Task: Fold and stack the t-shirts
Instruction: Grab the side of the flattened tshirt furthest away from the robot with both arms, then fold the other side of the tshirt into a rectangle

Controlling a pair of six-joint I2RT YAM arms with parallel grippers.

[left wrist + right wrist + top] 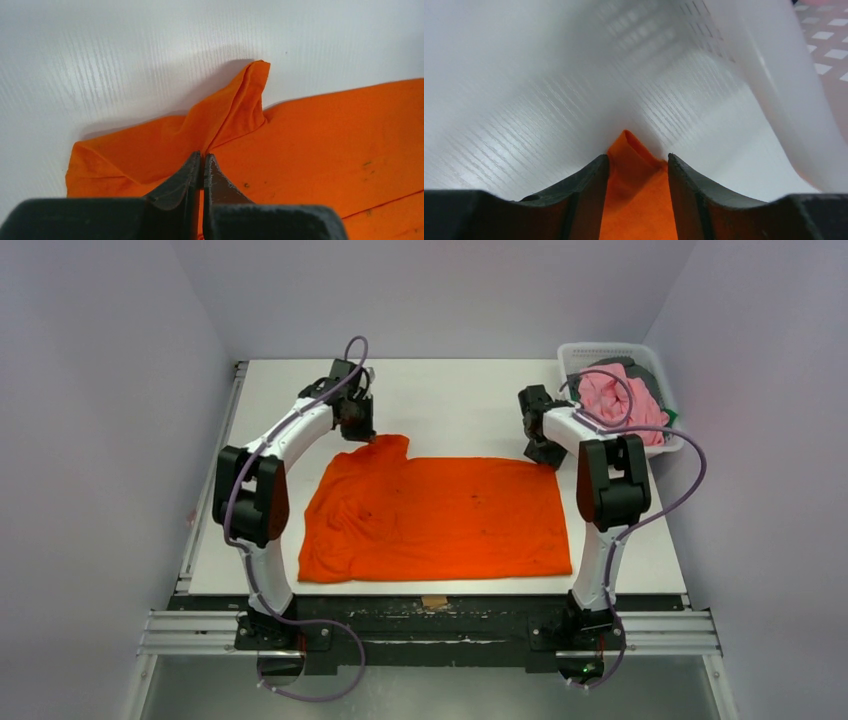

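The bright orange t-shirt [440,520] lies spread flat on the white table, with small dark specks on it. My left gripper [366,434] is at the shirt's far left corner. In the left wrist view the gripper [202,158] is shut on a raised fold of the orange cloth [325,140]. My right gripper [545,454] is at the far right corner. In the right wrist view the gripper [638,161] has its jaws apart with a peak of orange cloth [636,210] between them. A light pink shirt [610,395] and a dark one [652,380] lie in the basket.
The white mesh basket [600,348] stands at the table's far right corner, close beside my right gripper; its wall [774,75] fills the right of the right wrist view. A small tan tag [434,601] sits at the table's near edge.
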